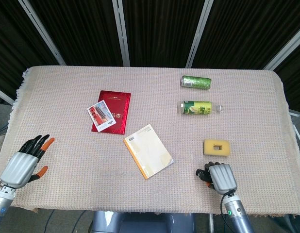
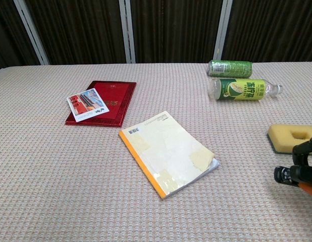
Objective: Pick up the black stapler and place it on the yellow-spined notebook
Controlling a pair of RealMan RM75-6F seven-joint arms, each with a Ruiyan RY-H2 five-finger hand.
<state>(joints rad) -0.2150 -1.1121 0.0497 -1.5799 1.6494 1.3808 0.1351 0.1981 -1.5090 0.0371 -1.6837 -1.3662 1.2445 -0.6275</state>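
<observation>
The right hand [image 1: 219, 175] gripped the stapler [image 2: 289, 175], fingers curled round it, just above the cloth. The notebook [image 1: 148, 151], well to its left, lay bare; placement remained undone.

A beige woven cloth [image 1: 67, 97] (fringed edges) covers the table; dark curtains [image 1: 159, 29] hang behind.

notebook [image 1: 148, 151] mid-table, folder [image 1: 111, 111] behind-left, sponge [image 1: 217, 146] right, bottle [image 1: 197, 107] behind
</observation>
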